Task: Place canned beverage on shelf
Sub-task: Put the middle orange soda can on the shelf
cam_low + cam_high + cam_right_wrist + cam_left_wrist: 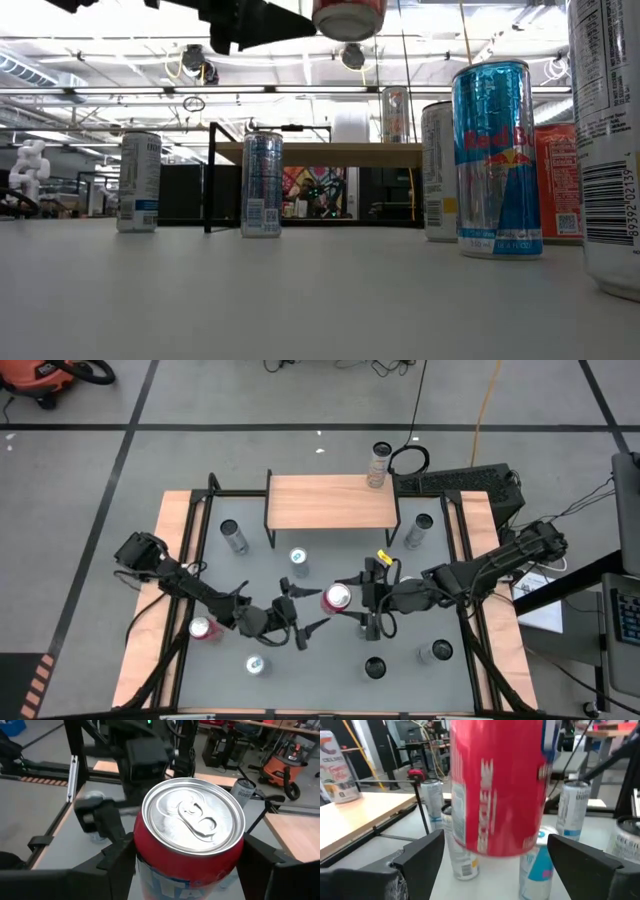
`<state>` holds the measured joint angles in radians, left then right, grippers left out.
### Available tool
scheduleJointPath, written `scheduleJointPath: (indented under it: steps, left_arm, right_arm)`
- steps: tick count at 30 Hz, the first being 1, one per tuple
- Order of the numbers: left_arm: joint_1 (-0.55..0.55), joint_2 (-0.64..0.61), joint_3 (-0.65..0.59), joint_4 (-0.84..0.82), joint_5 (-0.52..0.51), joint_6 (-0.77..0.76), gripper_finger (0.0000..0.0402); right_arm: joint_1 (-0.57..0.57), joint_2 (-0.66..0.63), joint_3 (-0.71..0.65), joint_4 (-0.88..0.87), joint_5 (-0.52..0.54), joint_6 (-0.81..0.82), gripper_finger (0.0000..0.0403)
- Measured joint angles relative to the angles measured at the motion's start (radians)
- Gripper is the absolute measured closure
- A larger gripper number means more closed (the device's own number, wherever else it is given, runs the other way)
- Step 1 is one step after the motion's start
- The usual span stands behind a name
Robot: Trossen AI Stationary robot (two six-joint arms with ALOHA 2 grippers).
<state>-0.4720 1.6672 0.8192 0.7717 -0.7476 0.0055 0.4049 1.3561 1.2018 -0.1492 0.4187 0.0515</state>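
Two grippers are shown meeting over the middle of the grey tabletop (330,660). The right gripper (352,600) is closed on a red aluminium beverage can with a silver top (337,597), its dark fingers (117,857) pressed against opposite sides of the can wall just below the rim, and the can is held upright and clear of the tabletop, as the low view confirms. The left gripper (300,613) is positioned just beside the same can with its fingers (422,852) spread wide on either side of it; no contact with the can wall can be made out. The small low shelf with a light rectangular wooden top on thin black legs (330,503) stands well apart, toward the far edge, and a pale tall can (378,465) stands on its top.

Several risks are judged to follow. If the left fingers were closed while the right grip was kept, the thin can wall could be dented or the can twisted out of line. If the right fingers were released before a firm left hold was made, the can would drop. A silver-and-blue slim can (299,561) stands between the held can and the shelf, and further cans, including a red can (201,628) by the left arm, stand close by; a low carry could knock these over. The shelf's front edge could also be struck if the can were not lifted above it.
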Motion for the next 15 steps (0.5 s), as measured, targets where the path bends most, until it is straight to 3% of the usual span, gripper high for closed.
scheduleJointPath:
  steps: [5, 15]
  left_arm:
    - [0.015, 0.000, 0.000, 0.023, 0.082, -0.007, 0.0047]
    - [0.026, 0.000, 0.000, 0.061, 0.092, 0.028, 0.0047]
  right_arm:
    - [0.000, 0.001, 0.000, 0.032, -0.003, -0.009, 0.0163]
    - [0.000, 0.001, 0.000, 0.082, -0.004, -0.010, 0.0163]
